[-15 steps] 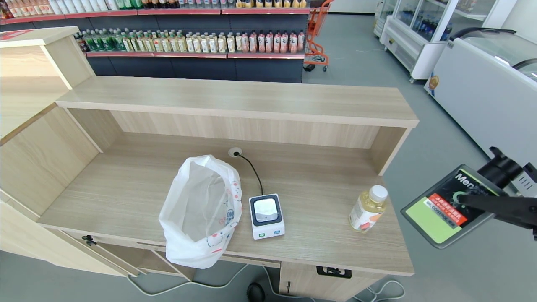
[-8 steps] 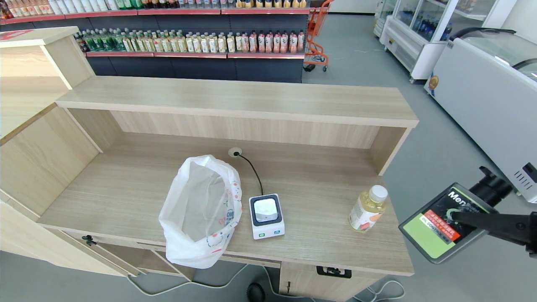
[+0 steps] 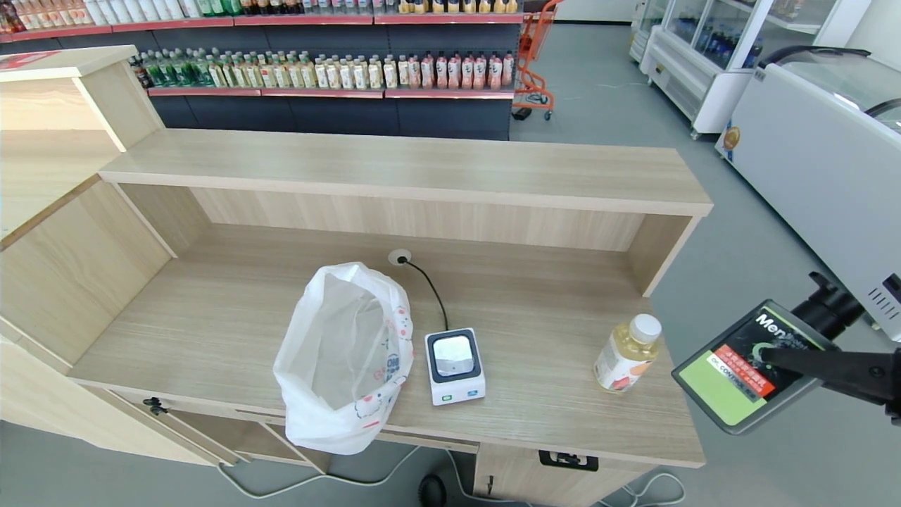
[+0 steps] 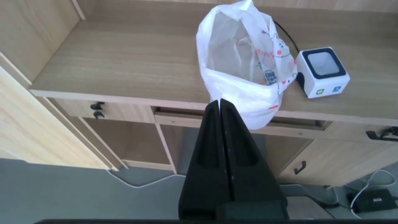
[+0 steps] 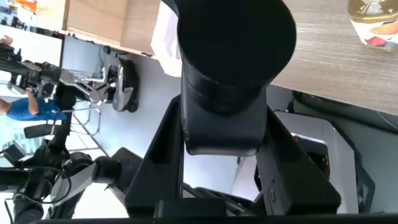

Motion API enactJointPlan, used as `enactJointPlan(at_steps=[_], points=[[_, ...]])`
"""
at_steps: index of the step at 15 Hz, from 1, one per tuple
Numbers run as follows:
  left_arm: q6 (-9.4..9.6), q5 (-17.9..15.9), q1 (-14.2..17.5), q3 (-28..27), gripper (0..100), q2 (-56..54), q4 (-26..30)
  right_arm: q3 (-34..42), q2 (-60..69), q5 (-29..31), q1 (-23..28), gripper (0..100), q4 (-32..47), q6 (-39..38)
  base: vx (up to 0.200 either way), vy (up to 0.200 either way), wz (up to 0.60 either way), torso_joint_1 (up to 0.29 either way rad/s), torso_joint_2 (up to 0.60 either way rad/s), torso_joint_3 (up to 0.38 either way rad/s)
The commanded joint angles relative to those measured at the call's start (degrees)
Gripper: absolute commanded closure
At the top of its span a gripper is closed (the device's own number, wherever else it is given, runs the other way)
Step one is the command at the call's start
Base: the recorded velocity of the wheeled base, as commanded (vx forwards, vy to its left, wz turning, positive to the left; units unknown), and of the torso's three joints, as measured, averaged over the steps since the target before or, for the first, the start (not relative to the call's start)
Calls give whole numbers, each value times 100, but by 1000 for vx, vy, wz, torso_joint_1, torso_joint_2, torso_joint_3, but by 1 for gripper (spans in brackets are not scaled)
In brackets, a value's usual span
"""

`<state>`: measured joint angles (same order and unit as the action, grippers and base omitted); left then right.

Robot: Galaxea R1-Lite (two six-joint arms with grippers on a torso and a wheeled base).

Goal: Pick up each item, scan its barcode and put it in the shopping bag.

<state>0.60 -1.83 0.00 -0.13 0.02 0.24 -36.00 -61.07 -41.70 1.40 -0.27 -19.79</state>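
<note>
The right gripper [image 3: 771,352], pinching a flat black-and-green plastic bottle [image 3: 732,377], had dipped slightly. The white box scanner [image 3: 455,366] lay well to its left, so scanning was likely still ahead.

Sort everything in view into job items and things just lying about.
Job items: shopping bag; scanner; yellow drink bottle on the counter; black-and-green bottle held in the right claw.

Lying about: drink shelves; orange trolley; freezers.
</note>
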Motion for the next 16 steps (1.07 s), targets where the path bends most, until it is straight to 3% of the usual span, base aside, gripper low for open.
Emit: enactJointPlan(at_steps=[1, 7, 10, 13, 16], points=[[2, 7, 0, 5, 100, -2, 2, -109, -168, 145, -8, 100, -17, 10, 0, 200, 0, 12, 7, 7], [37, -2, 0, 5, 100, -2, -7, -135, -1557, 1375, -211, 100, -1186, 370, 0, 200, 0, 3, 1, 2], [63, -2, 0, -4, 100, -2, -7, -127, -1926, 1437, -518, 100, -1388, 370, 0, 200, 0, 4, 1, 4], [11, -2, 0, 5, 100, 6, -7, -153, -2268, 1446, -747, 100, -1423, 432, 0, 0, 0, 0, 0, 0], [11, -2, 0, 5, 100, -2, 2, -171, -2980, 1446, -791, 100, -2135, 818, 0, 0, 0, 0, 0, 0]])
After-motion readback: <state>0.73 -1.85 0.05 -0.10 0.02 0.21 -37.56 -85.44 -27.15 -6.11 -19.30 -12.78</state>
